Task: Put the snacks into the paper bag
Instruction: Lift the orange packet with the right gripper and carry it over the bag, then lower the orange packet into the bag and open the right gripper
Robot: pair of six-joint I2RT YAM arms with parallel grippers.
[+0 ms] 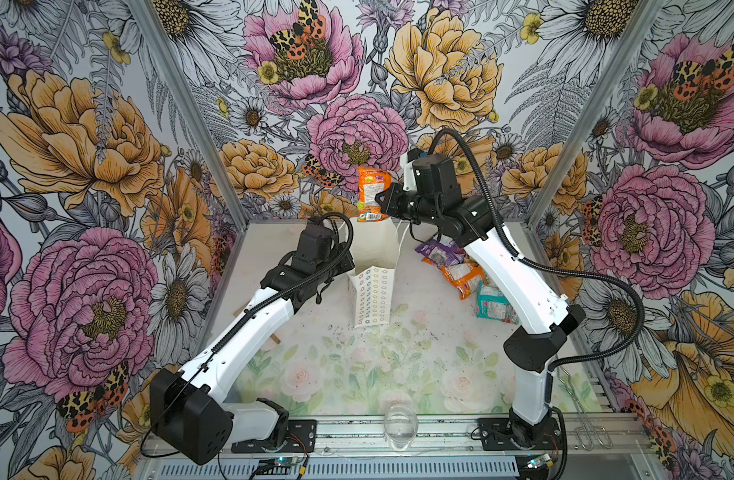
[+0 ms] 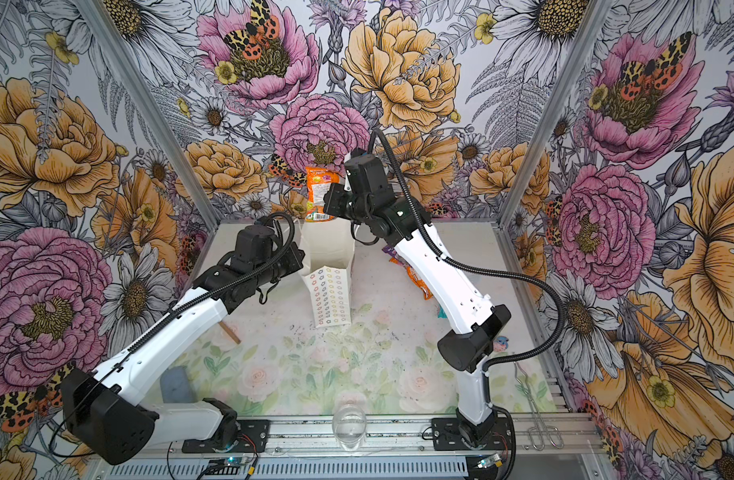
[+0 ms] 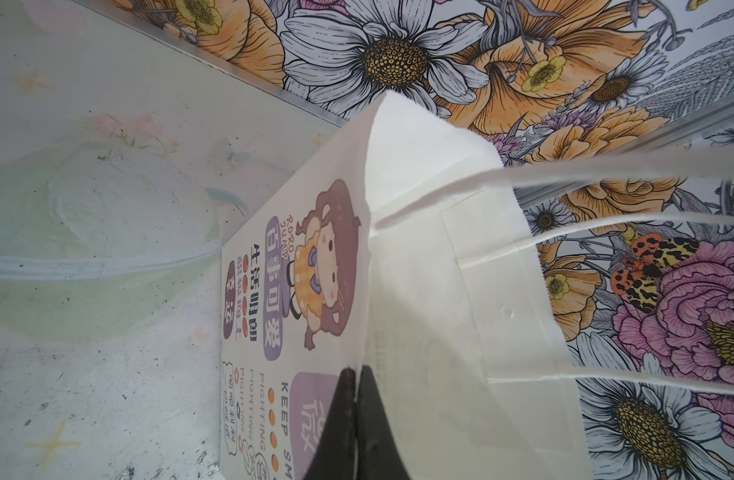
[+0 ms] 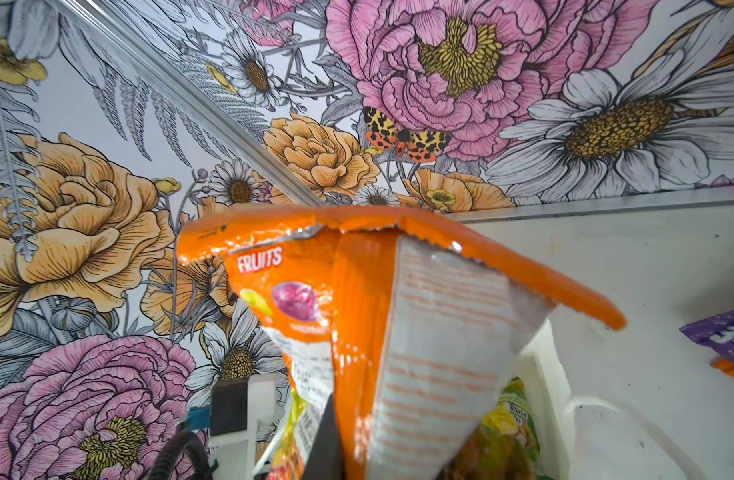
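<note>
The white paper bag [image 1: 371, 299] [image 2: 330, 299] stands upright mid-table, flower rings on its near side. My left gripper [image 3: 355, 374] is shut on the bag's rim [image 3: 440, 291]; in both top views its wrist hides the jaws. My right gripper [image 1: 382, 200] [image 2: 330, 199] [image 4: 348, 453] is shut on an orange-and-white snack packet [image 1: 371, 193] [image 2: 319, 191] [image 4: 398, 311], which hangs above the bag's open mouth. A green-yellow packet [image 4: 510, 419] shows below it, apparently inside the bag. Purple [image 1: 440, 249], orange-and-white [image 1: 460, 278] and teal [image 1: 492, 305] packets lie right of the bag, partly under the right arm.
A clear glass [image 1: 400, 424] stands at the front edge. A small wooden piece [image 2: 230, 332] lies under the left arm. Metal tongs [image 1: 589, 419] rest at the front right. The bag's cord handles [image 3: 606, 224] hang out sideways.
</note>
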